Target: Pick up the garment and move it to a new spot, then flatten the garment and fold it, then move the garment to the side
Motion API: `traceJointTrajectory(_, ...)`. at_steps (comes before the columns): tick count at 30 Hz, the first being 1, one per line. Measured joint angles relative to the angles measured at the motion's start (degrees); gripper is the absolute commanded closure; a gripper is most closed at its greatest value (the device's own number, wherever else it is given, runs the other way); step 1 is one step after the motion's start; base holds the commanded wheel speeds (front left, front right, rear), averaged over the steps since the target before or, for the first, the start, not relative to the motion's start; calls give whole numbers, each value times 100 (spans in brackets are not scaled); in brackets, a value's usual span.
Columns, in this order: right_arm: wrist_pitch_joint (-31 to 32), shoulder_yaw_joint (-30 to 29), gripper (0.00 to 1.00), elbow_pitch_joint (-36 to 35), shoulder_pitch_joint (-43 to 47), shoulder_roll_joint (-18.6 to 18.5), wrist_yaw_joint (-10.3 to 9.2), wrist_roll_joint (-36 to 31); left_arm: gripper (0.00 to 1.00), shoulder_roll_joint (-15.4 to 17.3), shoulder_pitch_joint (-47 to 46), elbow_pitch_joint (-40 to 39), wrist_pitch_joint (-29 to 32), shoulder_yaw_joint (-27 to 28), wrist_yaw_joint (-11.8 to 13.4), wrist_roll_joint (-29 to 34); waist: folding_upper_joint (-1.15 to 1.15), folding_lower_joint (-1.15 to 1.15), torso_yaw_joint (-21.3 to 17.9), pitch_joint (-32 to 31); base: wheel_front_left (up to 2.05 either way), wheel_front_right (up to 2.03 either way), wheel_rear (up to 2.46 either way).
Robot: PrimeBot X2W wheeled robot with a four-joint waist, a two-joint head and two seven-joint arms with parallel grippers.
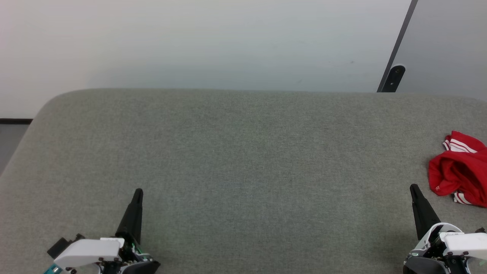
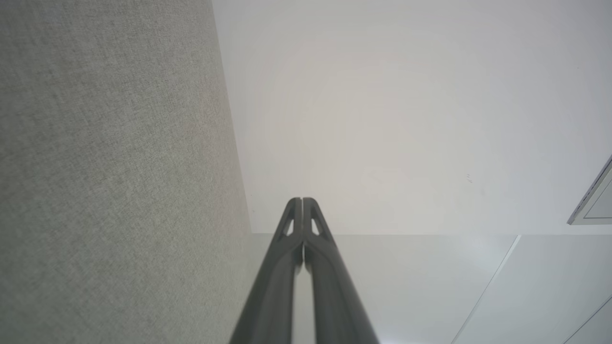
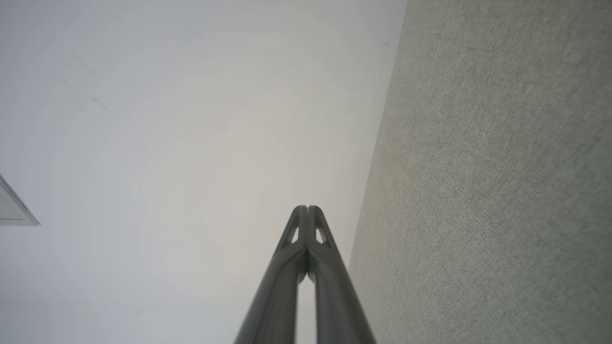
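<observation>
I see the garment [image 1: 460,169] bunched at the grey surface's [image 1: 243,152] right edge, near my right gripper [image 1: 414,187], clenched empty like my left gripper [image 1: 139,191].

Inspector: Any text, numbers, labels or signs to enter in the record?
Assessor: None readable. The garment [image 1: 458,171] lies crumpled at the right edge of the grey surface [image 1: 243,152], and one small white mark [image 1: 437,187] shows on its lower left fold (too small to tell whether letter or logo).
Inspector: And its striped trim [image 1: 458,145]?
Assessor: Plain red and white bands, carrying no characters.
</observation>
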Motion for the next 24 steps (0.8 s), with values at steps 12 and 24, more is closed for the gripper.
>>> traceJointTrajectory(12,0,0,100,0,0,0,0,0,100,0,-1,0,0,0,0,0,0,0,0,0,0,0,0)
traceJointTrajectory(24,0,0,100,0,0,0,0,0,100,0,-1,0,0,-1,0,0,0,0,0,0,0,0,0)
